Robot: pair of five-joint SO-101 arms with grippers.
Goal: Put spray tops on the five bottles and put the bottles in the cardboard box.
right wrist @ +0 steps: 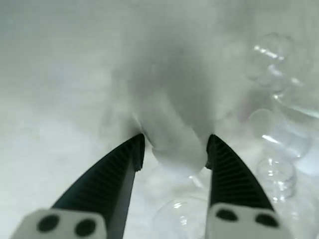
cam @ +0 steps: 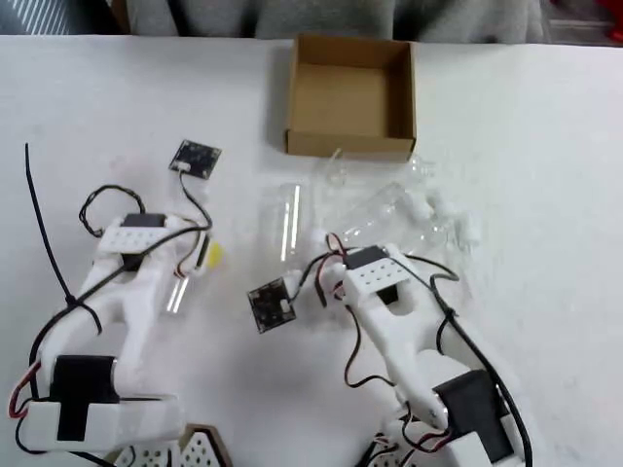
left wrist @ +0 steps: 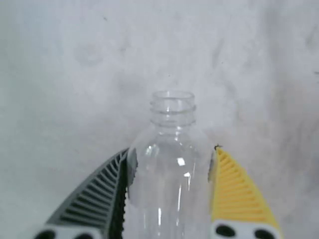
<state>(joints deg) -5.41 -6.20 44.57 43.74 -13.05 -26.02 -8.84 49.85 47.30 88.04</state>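
Early yet: the cardboard box (cam: 350, 146) is empty. The left hand (left wrist: 173, 151) pinches 1 uncapped bottle (left wrist: 169, 189); the right hand (right wrist: 175, 138) grips a white spray top (right wrist: 177, 152). Other bottles (cam: 389, 209) lie on the desk (cam: 545, 146) near the box.

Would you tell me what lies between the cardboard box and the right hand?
In the high view, clear bottles lie there, with white spray tops beside them.

A robotics lab bench — white table (cam: 545, 146), bare-wired arms (cam: 127, 292), wrist-mounted circuit boards (cam: 195, 158).
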